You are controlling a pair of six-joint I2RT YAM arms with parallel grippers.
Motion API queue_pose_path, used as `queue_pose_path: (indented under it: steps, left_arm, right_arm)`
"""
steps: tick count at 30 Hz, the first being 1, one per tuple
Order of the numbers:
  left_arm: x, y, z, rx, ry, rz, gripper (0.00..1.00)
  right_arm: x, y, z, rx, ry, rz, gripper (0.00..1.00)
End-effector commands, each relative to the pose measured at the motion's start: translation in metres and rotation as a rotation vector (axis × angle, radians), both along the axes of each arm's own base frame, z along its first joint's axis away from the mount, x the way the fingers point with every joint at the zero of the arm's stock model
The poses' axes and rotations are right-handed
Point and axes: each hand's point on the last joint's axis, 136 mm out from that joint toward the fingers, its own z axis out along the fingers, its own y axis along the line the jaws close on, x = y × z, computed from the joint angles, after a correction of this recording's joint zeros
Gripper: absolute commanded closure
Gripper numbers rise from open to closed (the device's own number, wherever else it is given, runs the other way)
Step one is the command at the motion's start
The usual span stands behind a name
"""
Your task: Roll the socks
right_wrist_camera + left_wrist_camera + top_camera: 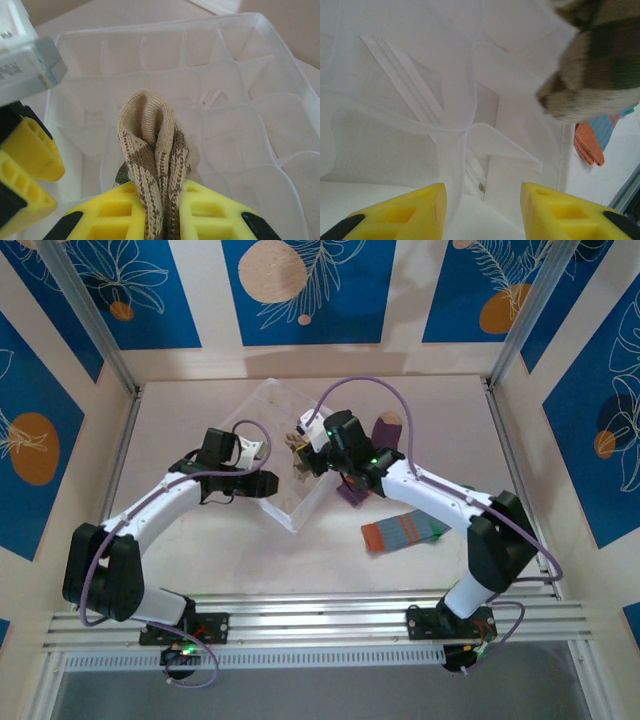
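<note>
While I am working over a pale, matte table [200,550] that is sitting inside walls [300,290] of cream board and blue panels printed with leaves and orange discs, my right gripper [160,200] is clenching the brown-tan diamond sock [150,135] between its yellow fingers, with the folded end sticking up past the tips above the cells of the white gridded box [235,55]. My left gripper [482,200] is standing released, jaws apart, with a wall of the box running down into the gap; I cannot tell whether either finger is touching it. The box is lying near the middle of the table, one corner pointing toward my bases. To its right the blue-grey striped sock [403,532] is lying flat on open table, and the purple sock [386,428] is lying partly under my right arm. Bare surface is stretching along the left side and the far edge. A metal rail [320,620] is bounding the near edge, and slanted metal posts [100,330] are hemming in the far corners.
</note>
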Motion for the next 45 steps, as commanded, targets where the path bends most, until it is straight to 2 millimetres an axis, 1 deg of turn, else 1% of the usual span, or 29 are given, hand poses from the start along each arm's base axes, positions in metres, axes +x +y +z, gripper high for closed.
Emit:
queue_pose_path:
  steps: [1,5,7,10,13,17,19,22,26,29,31,34,38,41,45]
  left_arm:
    - [-0.01,0.0,-0.013,-0.023,0.068,0.008,0.58]
    - [-0.011,0.0,-0.022,-0.026,0.098,0.011,0.59]
    - [-0.012,0.0,-0.026,-0.024,0.11,0.011,0.59]
    - [-0.011,0.002,-0.029,-0.021,0.12,0.018,0.59]
    - [-0.01,0.004,-0.033,-0.018,0.13,0.024,0.59]
    - [-0.011,0.006,-0.039,-0.013,0.153,0.031,0.59]
    - [-0.012,0.009,-0.043,-0.008,0.166,0.039,0.6]
    - [-0.013,0.015,-0.049,0.002,0.187,0.063,0.6]
    - [-0.013,0.021,-0.053,0.001,0.205,0.09,0.61]
    - [-0.011,0.022,-0.053,-0.002,0.207,0.099,0.62]
    - [-0.011,0.023,-0.055,-0.002,0.211,0.105,0.63]
    - [-0.011,0.024,-0.056,-0.004,0.215,0.108,0.63]
    - [-0.012,0.025,-0.057,-0.003,0.216,0.112,0.63]
    - [-0.013,0.025,-0.058,-0.004,0.218,0.114,0.63]
    - [-0.015,0.026,-0.058,-0.007,0.221,0.116,0.64]
  right_arm:
    - [0.005,0.024,0.012,-0.009,-0.104,0.105,1.0]
    - [0.009,0.025,-0.009,-0.017,-0.085,0.12,1.0]
    - [0.008,0.026,-0.014,-0.013,-0.085,0.13,1.0]
    - [0.005,0.025,-0.029,-0.016,-0.073,0.135,1.0]
    - [0.004,0.022,-0.048,-0.032,-0.054,0.126,1.0]
    - [0.003,0.017,-0.067,-0.051,-0.04,0.112,1.0]
    - [0.001,0.015,-0.069,-0.054,-0.041,0.11,1.0]
    - [-0.004,0.011,-0.066,-0.044,-0.049,0.117,1.0]
    - [-0.01,0.006,-0.047,-0.01,-0.082,0.118,1.0]
    - [-0.013,0.001,-0.032,0.02,-0.112,0.126,1.0]
    - [-0.015,-0.002,-0.027,0.029,-0.117,0.133,1.0]
    - [-0.017,-0.008,-0.023,0.033,-0.118,0.14,1.0]
    - [-0.022,-0.009,-0.029,0.034,-0.087,0.173,1.0]
    - [-0.025,-0.007,-0.041,0.026,-0.061,0.191,1.0]
    - [-0.023,-0.006,-0.061,0.001,-0.023,0.193,1.0]
